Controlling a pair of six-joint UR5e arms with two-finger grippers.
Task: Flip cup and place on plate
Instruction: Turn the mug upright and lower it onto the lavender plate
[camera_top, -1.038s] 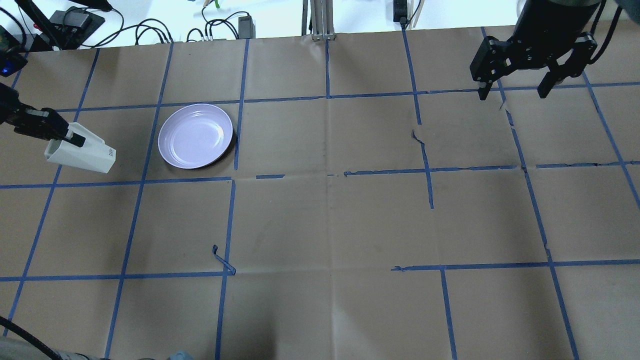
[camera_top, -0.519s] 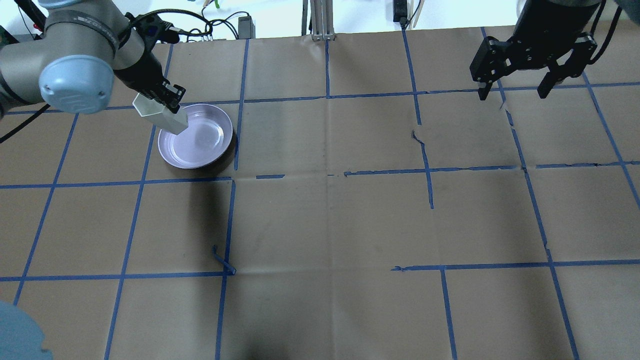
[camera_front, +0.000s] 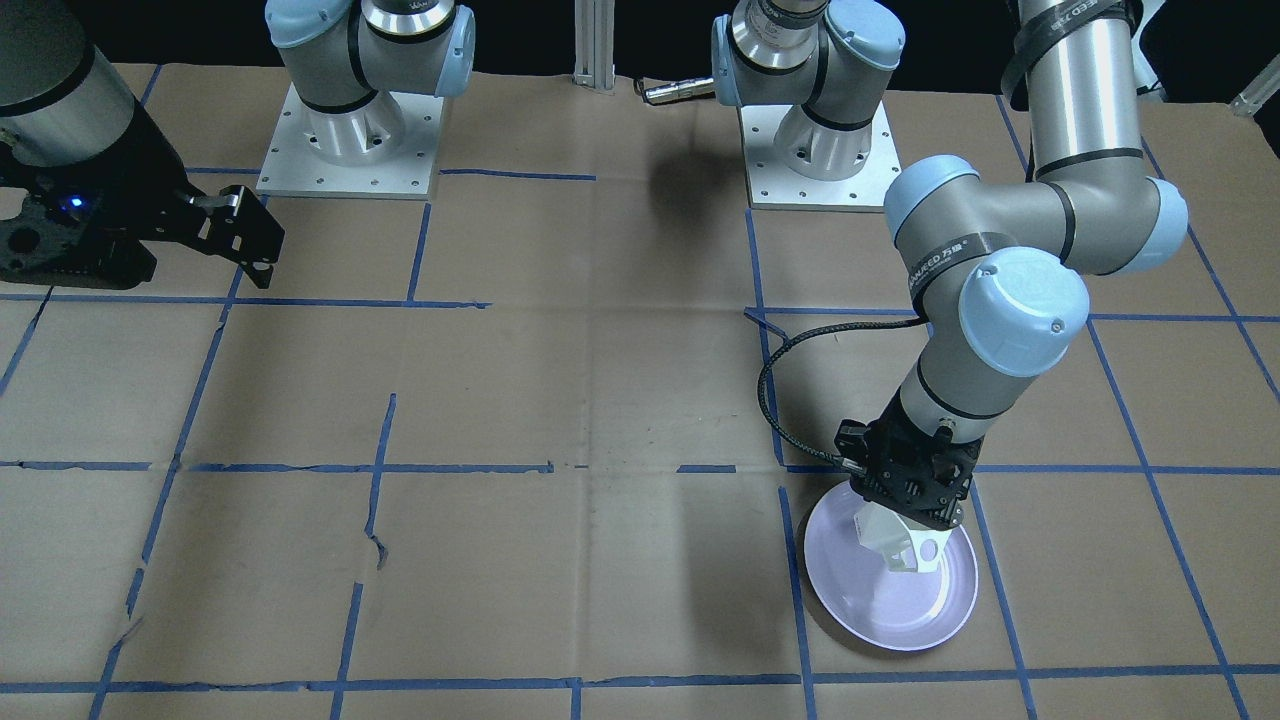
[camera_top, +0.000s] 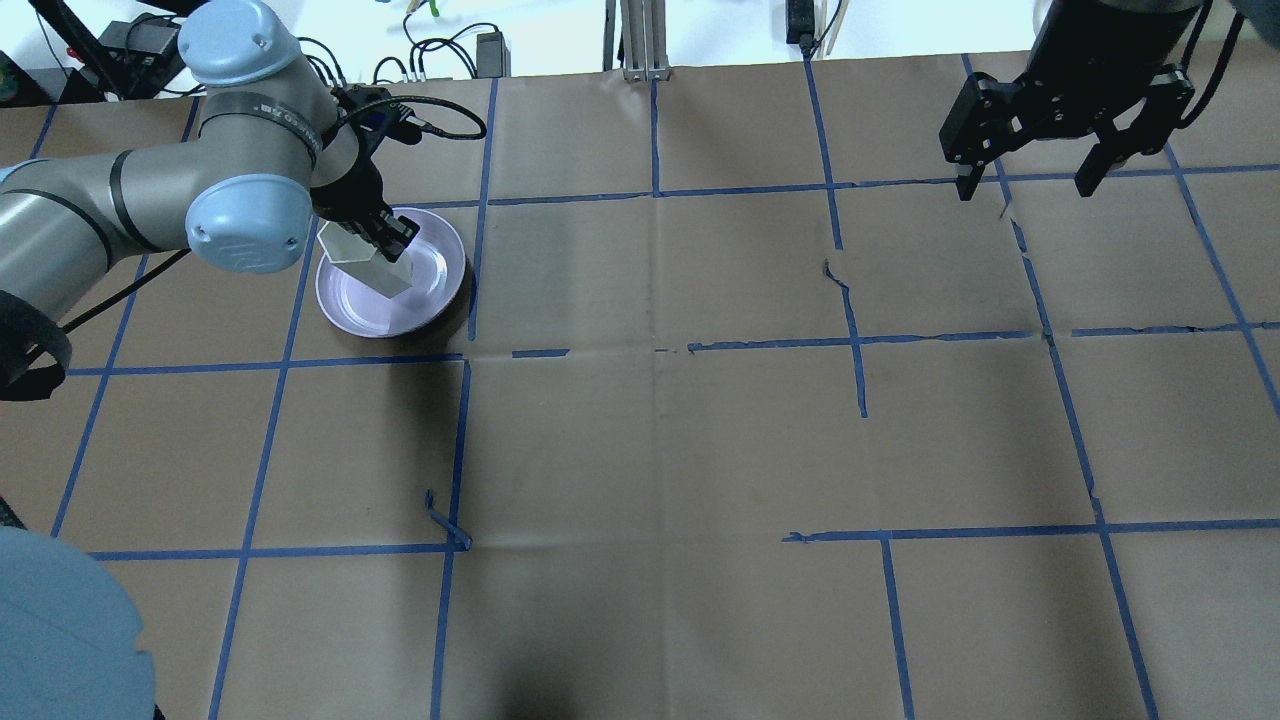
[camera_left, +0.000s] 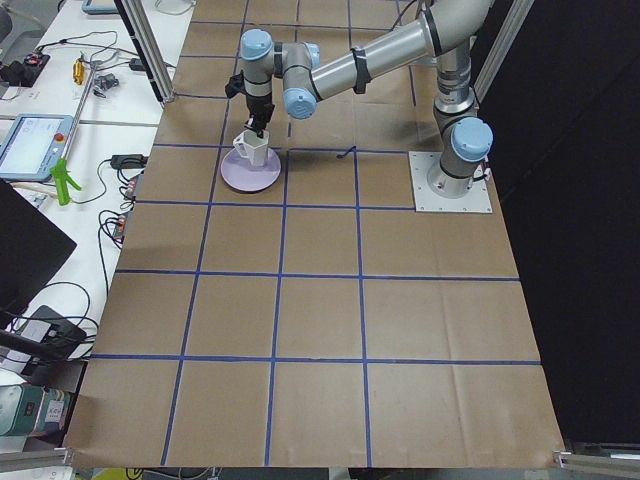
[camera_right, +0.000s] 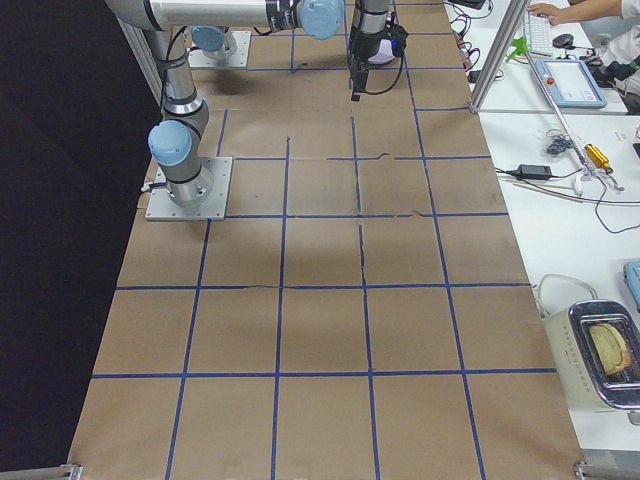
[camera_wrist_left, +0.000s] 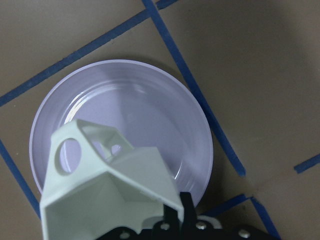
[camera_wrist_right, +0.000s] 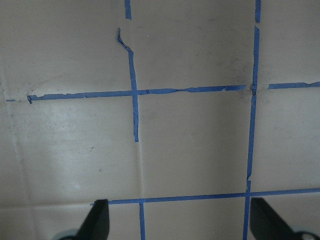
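Note:
The pale lavender plate (camera_top: 428, 298) lies at the table's far left; it also shows in the front view (camera_front: 868, 602) and the left wrist view (camera_wrist_left: 150, 107). My left gripper (camera_top: 388, 238) is shut on the white faceted cup (camera_top: 362, 262), gripping it at the rim. The cup hangs tilted, rim up and base down, low over the plate's middle (camera_front: 897, 545). Its open-frame handle (camera_wrist_left: 75, 145) points away from the wrist. I cannot tell whether the base touches the plate. My right gripper (camera_top: 1025, 188) is open and empty at the far right.
The table is covered in brown paper with a blue tape grid (camera_top: 655, 350). A loose curl of tape (camera_top: 445, 520) sticks up near the front left. Cables and power bricks (camera_top: 440, 55) lie beyond the far edge.
My left arm has swung in from the table's left edge, carrying the cup over the plate. The cup has turned only a little, its rim still up. The right arm has not moved.

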